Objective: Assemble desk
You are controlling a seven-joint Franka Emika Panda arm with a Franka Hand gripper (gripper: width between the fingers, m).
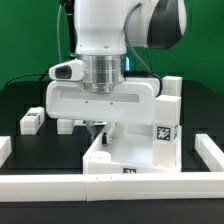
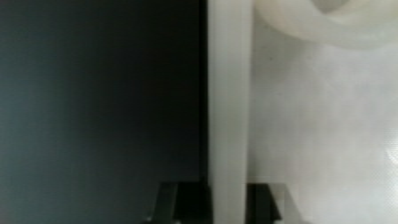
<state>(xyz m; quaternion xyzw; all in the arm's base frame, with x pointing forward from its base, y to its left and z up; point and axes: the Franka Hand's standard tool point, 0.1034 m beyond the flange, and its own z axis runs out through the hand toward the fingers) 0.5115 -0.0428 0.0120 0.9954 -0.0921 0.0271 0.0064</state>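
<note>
The black table [image 1: 25, 95] fills the lower part of the exterior view. The white arm [image 1: 105, 30] comes down from the upper centre of the frame. Under it, at lower centre-right, lies the desk top [image 1: 135, 152], tags on its near side. Low border rails [image 1: 60, 187] run along the bottom and up both side edges. Two legs stand upright at the desk top's right end; whether they are seated cannot be told. Two loose legs [image 1: 31, 120] lie at middle left. The gripper [image 1: 100, 130] meets the desk top's left part. In the wrist view its dark fingers [image 2: 180, 200] are clamped on the raised rim [image 2: 228, 100], a round socket [image 2: 338, 20] beyond.
</note>
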